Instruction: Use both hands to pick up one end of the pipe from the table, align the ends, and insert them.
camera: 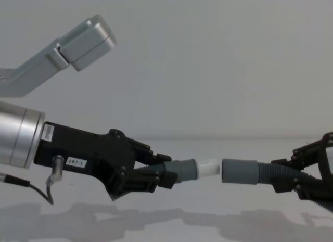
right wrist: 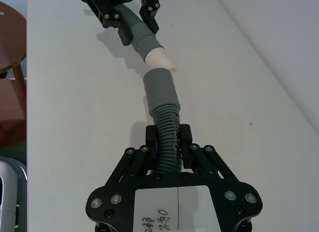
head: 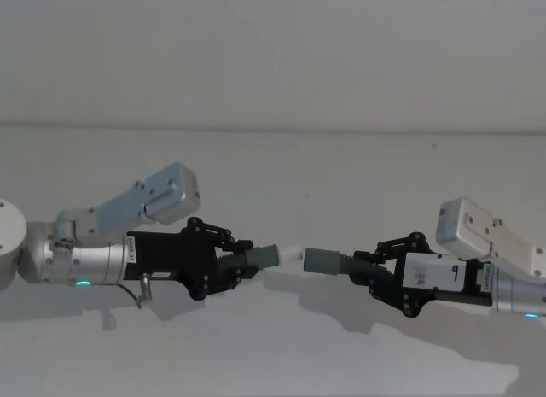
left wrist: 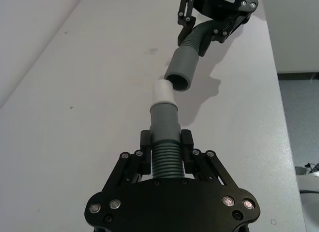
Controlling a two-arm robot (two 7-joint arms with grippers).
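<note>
Both pipe pieces hang above the white table [head: 273, 346]. My left gripper [head: 243, 262] is shut on the ribbed part of one piece [left wrist: 165, 159], whose grey cuff [left wrist: 164, 119] ends in a white tip [camera: 208, 167]. My right gripper [head: 375, 265] is shut on the ribs of the other piece [right wrist: 167, 122], and its wider grey cuff [camera: 240, 172] points at that tip. The two ends face each other mouth to tip with a small gap between them. In the left wrist view the white tip [left wrist: 162, 91] sits slightly off the cuff's opening [left wrist: 180, 68].
A thin cable [head: 141, 290] loops under my left wrist. The table's edge [left wrist: 279, 92] runs along one side in the left wrist view, with floor beyond it. A brown wooden seat [right wrist: 10, 37] stands past the table's other side.
</note>
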